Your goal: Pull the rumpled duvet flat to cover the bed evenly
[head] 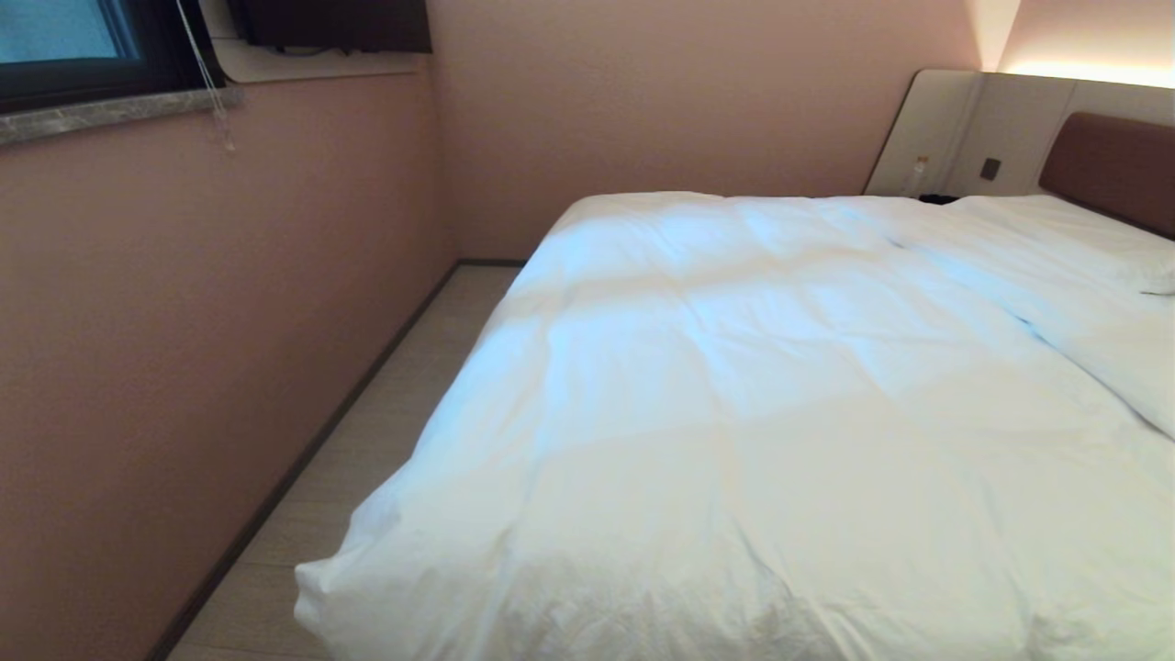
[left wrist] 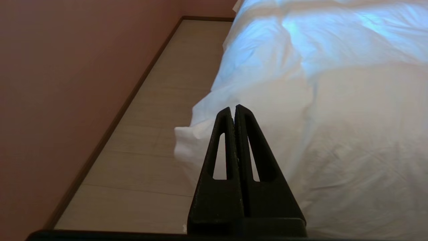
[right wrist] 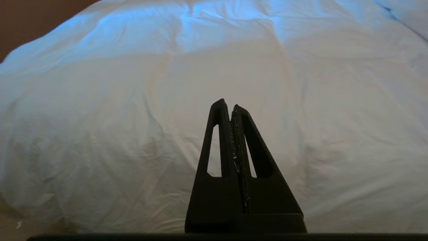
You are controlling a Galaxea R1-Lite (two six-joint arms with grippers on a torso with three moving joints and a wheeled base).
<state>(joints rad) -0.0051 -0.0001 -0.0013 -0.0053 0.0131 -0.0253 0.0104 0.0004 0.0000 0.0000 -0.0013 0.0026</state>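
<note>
Duvet [head: 780, 386] lengthwise toward headboard [head: 1115, 170]

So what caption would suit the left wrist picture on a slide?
Shut left end effector poised by the duvet corner overhanging the floor.

Pink wall [head: 184, 303], pale floor [head: 386, 431], dark window [head: 64, 37].

- You see a dim room; a warm strip light [head: 1083, 72] glows above the headboard.
- Cool bluish daylight falls across the duvet [head: 734, 303], nearer folds shadowed.
</note>
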